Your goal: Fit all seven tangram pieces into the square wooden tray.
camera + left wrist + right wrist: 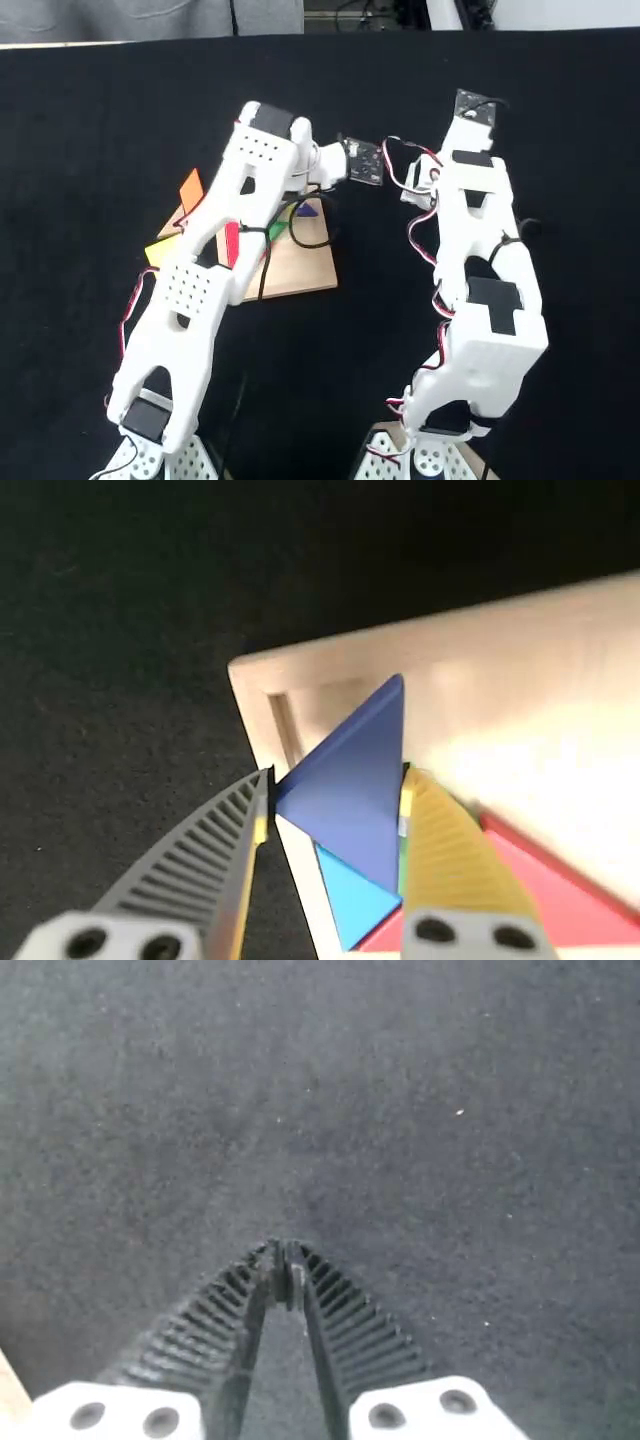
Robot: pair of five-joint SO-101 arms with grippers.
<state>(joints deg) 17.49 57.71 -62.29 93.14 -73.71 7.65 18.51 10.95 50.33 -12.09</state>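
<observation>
Your left hand point(335, 785) is gripping the blue triangle point(350, 770) at a corner of the wooden tray point(305, 268), left of centre in the high view, one edge lying along a finger point(445, 850). Your right hand point(285, 1270) is hanging shut, empty, farther away

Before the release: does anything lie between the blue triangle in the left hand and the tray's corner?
Nothing visible does. The blue triangle, gripped by the left hand, is at the bare corner of the tray; a light blue piece lies beside it.
</observation>
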